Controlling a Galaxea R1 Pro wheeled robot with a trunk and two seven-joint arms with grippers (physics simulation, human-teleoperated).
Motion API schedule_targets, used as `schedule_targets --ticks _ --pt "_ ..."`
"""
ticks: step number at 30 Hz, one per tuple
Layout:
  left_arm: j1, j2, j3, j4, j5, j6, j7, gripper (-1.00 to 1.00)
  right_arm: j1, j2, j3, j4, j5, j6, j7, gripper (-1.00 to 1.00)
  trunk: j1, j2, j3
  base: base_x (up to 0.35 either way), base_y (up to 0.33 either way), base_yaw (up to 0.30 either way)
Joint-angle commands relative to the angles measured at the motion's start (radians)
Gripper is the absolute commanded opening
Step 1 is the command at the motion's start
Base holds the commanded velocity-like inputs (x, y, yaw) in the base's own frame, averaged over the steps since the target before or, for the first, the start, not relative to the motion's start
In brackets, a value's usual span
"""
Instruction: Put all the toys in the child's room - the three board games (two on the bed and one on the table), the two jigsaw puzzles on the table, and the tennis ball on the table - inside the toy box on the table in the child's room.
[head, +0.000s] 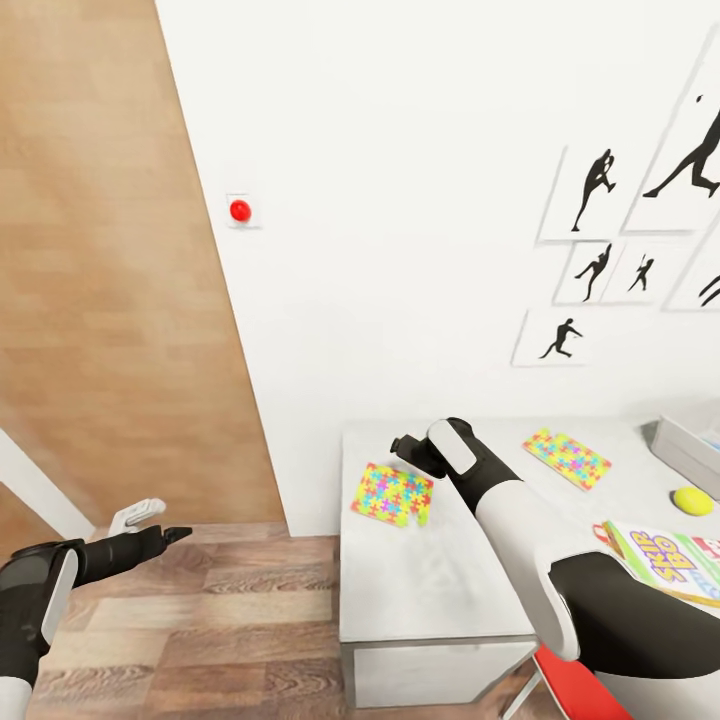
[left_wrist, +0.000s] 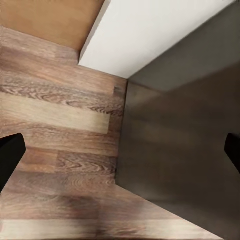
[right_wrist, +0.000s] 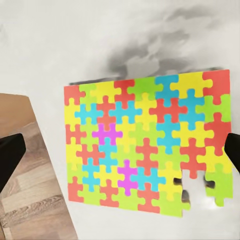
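White wall (head: 400, 200) is backing the pale tabletop (head: 430, 580), and black sports-silhouette pictures (head: 590, 190) are hanging on it toward the right. To the left, wood-plank floor (head: 200, 620) is lying open beside the tabletop's left edge, where the left gripper (head: 150, 525) is hanging out over the planks (well apart from every toy). Its jaws are standing spread, the two dark fingertips showing wide apart in the left wrist view with floor and a dark grey panel (left_wrist: 185, 145) between them.

On the tabletop, the near jigsaw puzzle (head: 392, 494) is lying flat close to the left edge: a thin square in a yellow, red, green, blue and pink mosaic, with a gap showing near one corner in the right wrist view (right_wrist: 147, 145). The right gripper (head: 410, 450) is hovering just above and behind this puzzle, its jaws spread wide, a fingertip showing at either side of the square and touching nothing.

The second jigsaw puzzle (head: 567, 458) is lying further right, near the wall. The tennis ball (head: 692, 501) is resting beyond it, near the grey toy box (head: 685, 450) at the right border. The Skip-Bo board game (head: 670, 560) is lying near the front right, partly hidden by the right arm.
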Motion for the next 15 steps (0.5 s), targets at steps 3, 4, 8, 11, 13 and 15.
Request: schedule_targets --ticks 3,4,8,11,13,15 --pt "-0.001 -0.001 0.002 -0.001 0.002 0.008 -0.003 1.00 -0.001 -0.001 0.006 -0.001 -0.011 0.001 -0.009 1.00 0.001 -0.002 -0.002 0.126 0.114 0.000" --pt "-0.001 -0.002 0.002 -0.001 0.002 0.008 -0.003 1.00 -0.001 -0.001 0.005 -0.001 -0.011 0.001 -0.009 1.00 0.001 -0.002 -0.002 0.114 0.091 0.000" --pt "-0.001 -0.003 0.001 0.000 0.002 -0.001 -0.003 1.00 0.004 -0.001 0.005 0.000 -0.011 0.001 -0.009 1.00 0.001 -0.002 -0.002 0.058 0.047 0.000" --pt "-0.001 -0.004 0.001 0.000 0.002 -0.011 -0.003 1.00 0.007 -0.001 0.005 0.000 -0.011 0.000 -0.009 1.00 0.001 -0.002 -0.002 0.021 0.017 0.000" --pt "-0.001 -0.004 0.001 0.000 0.002 -0.013 -0.003 1.00 0.008 -0.001 0.005 0.000 -0.011 -0.003 -0.009 1.00 0.001 -0.002 -0.002 0.011 0.009 0.000" --pt "-0.001 -0.004 0.001 0.000 0.002 -0.015 -0.003 1.00 0.009 -0.002 0.005 0.000 -0.011 -0.014 -0.008 1.00 0.001 -0.002 -0.002 0.006 0.005 0.000"
